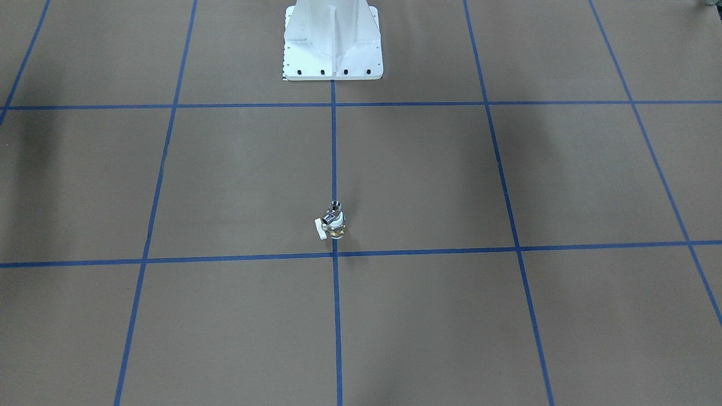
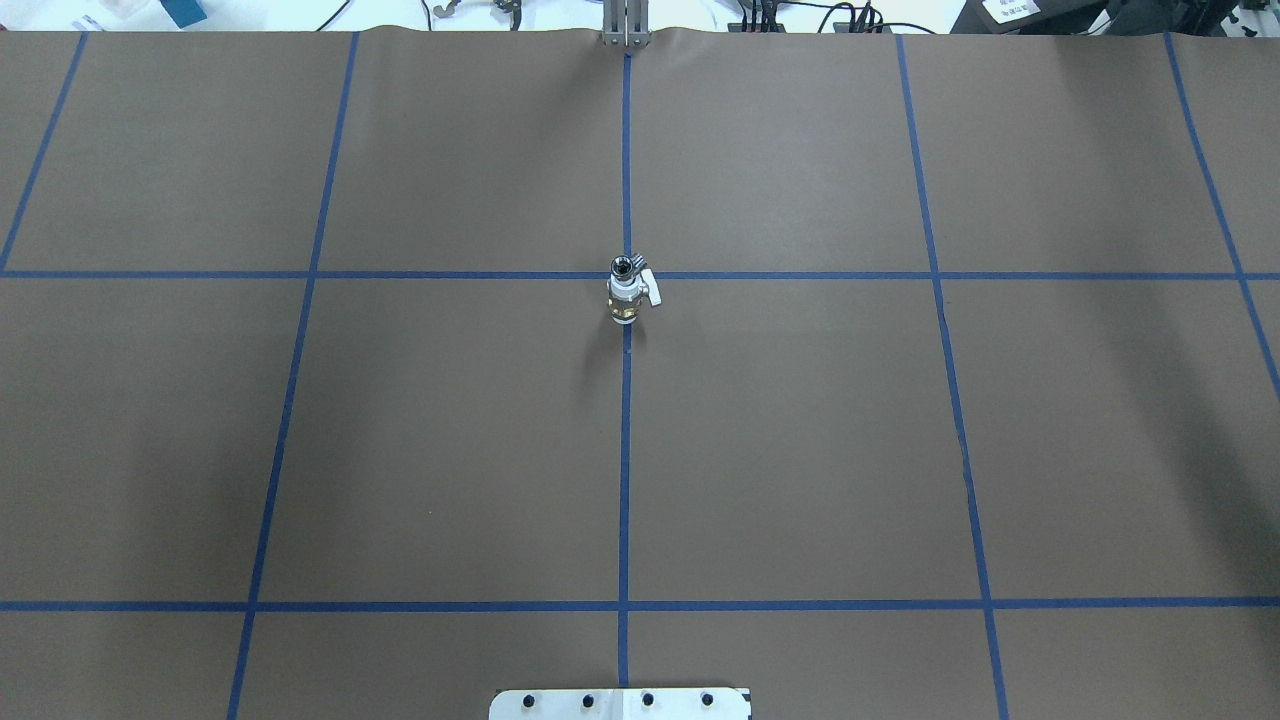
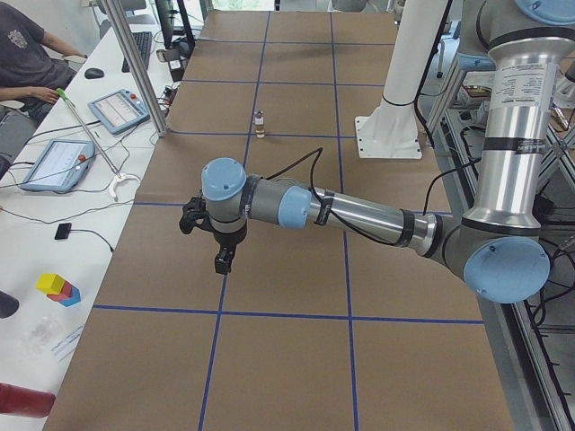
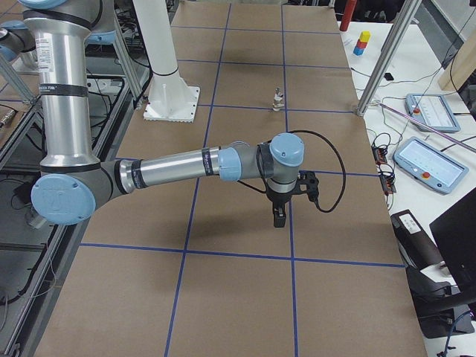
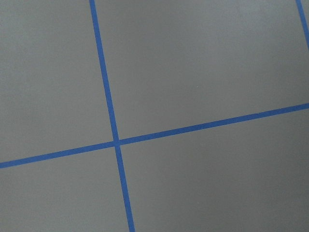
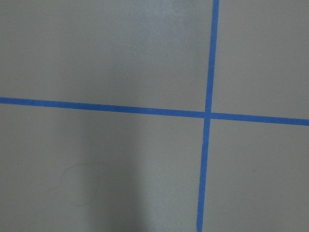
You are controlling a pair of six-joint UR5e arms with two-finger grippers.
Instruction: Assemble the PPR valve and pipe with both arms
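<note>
The PPR valve (image 1: pixel 333 224) stands upright on the blue tape line at the middle of the table, with a white collar, a brass base and a white tab handle. The chrome pipe (image 1: pixel 335 206) sits on top of it, dark open end up. Both also show in the overhead view: the valve (image 2: pixel 627 298) and the pipe (image 2: pixel 624 267). My left gripper (image 3: pixel 222 260) hangs over the table far from the valve (image 3: pixel 260 123). My right gripper (image 4: pixel 279 217) hangs likewise, far from the valve (image 4: pixel 277 99). I cannot tell whether either is open. The wrist views show only brown paper and tape.
The white base pedestal (image 1: pixel 333 45) stands at the robot's edge of the table. Beyond the far edge are an aluminium post (image 3: pixel 135 63), tablets (image 3: pixel 117 108), coloured blocks (image 3: pixel 58 287) and a seated person (image 3: pixel 27 54).
</note>
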